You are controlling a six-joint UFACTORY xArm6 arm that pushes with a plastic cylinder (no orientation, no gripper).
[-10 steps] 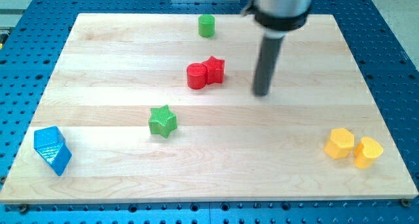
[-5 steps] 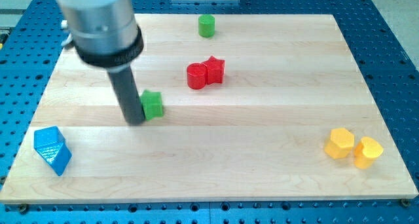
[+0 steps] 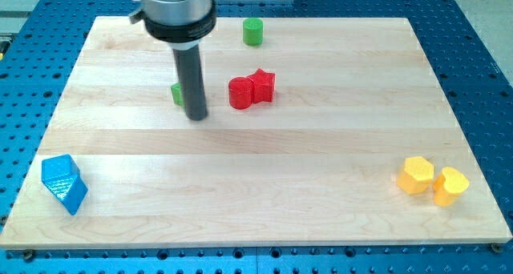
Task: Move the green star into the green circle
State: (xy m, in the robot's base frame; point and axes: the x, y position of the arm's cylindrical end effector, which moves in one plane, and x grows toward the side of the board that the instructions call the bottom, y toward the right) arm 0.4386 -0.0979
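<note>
The green star (image 3: 176,93) lies left of the board's middle, mostly hidden behind my rod, with only its left edge showing. My tip (image 3: 197,116) rests on the board just right of and below the star, touching or nearly touching it. The green circle (image 3: 253,32), a short green cylinder, stands near the view's top, up and to the right of the star.
A red cylinder (image 3: 240,93) and a red star (image 3: 263,85) sit touching each other just right of my tip. Two blue blocks lie at the bottom left. Two yellow blocks (image 3: 433,181) lie at the bottom right. The wooden board (image 3: 321,186) ends on all sides.
The green star has been pushed up the board, from the lower middle-left to beside the red cylinder's level. My rod swung left across the board, then up and right behind the star.
</note>
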